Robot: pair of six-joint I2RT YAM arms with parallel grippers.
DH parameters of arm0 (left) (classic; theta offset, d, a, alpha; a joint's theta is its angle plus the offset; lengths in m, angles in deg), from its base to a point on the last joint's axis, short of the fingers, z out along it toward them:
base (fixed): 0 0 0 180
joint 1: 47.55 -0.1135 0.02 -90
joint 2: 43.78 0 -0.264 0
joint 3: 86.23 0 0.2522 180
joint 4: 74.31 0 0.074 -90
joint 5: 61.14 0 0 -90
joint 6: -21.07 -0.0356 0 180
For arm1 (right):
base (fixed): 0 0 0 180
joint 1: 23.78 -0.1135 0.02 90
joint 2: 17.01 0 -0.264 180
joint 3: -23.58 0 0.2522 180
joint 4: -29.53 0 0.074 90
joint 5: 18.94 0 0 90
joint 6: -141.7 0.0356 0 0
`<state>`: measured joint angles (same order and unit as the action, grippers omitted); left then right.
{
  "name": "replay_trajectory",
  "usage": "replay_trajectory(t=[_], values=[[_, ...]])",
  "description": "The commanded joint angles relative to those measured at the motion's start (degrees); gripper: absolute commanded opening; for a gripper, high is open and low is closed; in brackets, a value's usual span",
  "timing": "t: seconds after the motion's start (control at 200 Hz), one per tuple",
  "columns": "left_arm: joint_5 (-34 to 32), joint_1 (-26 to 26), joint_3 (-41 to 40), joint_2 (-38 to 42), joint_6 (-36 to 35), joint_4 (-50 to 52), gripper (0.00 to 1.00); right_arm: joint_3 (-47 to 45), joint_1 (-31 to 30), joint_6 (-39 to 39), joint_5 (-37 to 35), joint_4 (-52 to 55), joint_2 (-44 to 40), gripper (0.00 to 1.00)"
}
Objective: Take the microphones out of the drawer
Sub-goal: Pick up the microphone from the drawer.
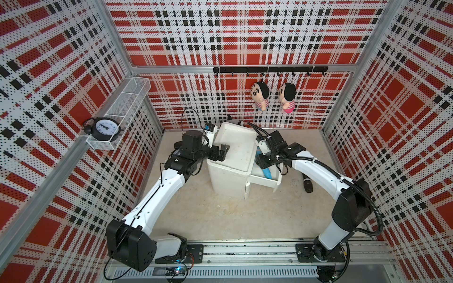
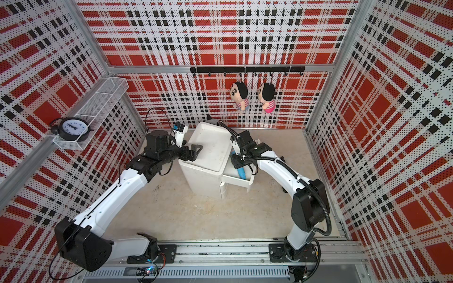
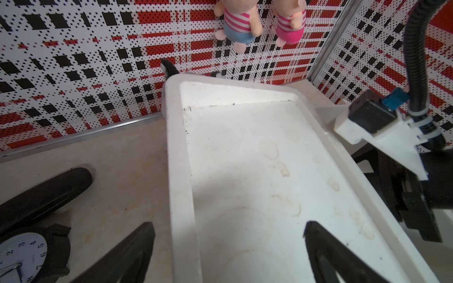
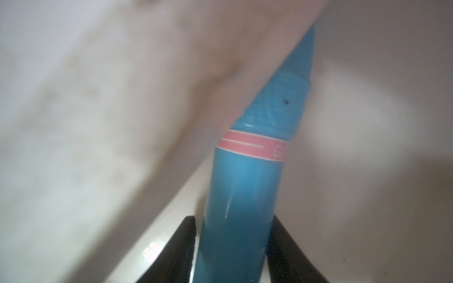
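drawer (image 1: 263,181): stands pulled out from the white cabinet (image 1: 239,149), just right of centre in both top views; it is open far enough for an arm to reach down into it.
blue microphone (image 4: 240,191): lies slanted inside the drawer, not yet lifted out; in a top view one blue end (image 2: 241,173) shows near the drawer front.
right gripper (image 4: 234,230): is down in the drawer and closing on the plain blue handle, on the camera's side of the pink band; one finger sits on each side and both are close to it. the wrist view is blurred, so the exact gap is a judgement.
left gripper (image 3: 229,223): jaws wide apart and holding nothing; it straddles the raised rim of the cabinet top, left of centre in the top views, likely to steady the cabinet while the other arm pulls.
step: the grasp is being made, and the lift has not started.
next move: should finish closing, then rise clear of the drawer walls and the cabinet's overhanging top.
risk: the smooth, tapering handle may slip.
dark cylinder (image 1: 307,184): lies on the floor right of the drawer, partly under the right arm; it is outside the drawer, so it is not the target.
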<state>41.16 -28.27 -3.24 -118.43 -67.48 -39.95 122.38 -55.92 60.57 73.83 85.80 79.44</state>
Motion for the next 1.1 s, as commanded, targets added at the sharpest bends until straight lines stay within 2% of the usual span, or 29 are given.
replay_trajectory(t=[0.0,0.461,0.656,0.681,0.782,1.097], values=[[0.72,-0.48,-0.59,0.47,0.19,-1.26,0.98,-0.75,-0.55,-0.86,0.55,-1.27,-1.55,0.4],[0.8,-0.48,-0.5,0.13,0.24,-1.35,0.98,2.13,-0.47,-1.05,-0.33,1.48,-2.53,0.22],[0.71,-0.48,-0.59,0.22,0.28,-1.35,0.98,4.64,-0.47,-0.28,-2.99,4.69,-1.97,0.06],[0.72,-0.48,-0.57,0.21,0.3,-1.35,0.98,5.28,-0.48,0.15,-3.88,5.44,-1.8,0.0],[0.89,-0.48,-0.5,0.13,0.25,-1.4,0.98,7.25,-0.47,2.25,-7.48,8.45,-0.96,0.0],[1.18,-0.48,-0.41,0.1,0.3,-1.35,0.98,10.06,-0.49,6.11,-11.62,12.47,-2.2,0.0]])
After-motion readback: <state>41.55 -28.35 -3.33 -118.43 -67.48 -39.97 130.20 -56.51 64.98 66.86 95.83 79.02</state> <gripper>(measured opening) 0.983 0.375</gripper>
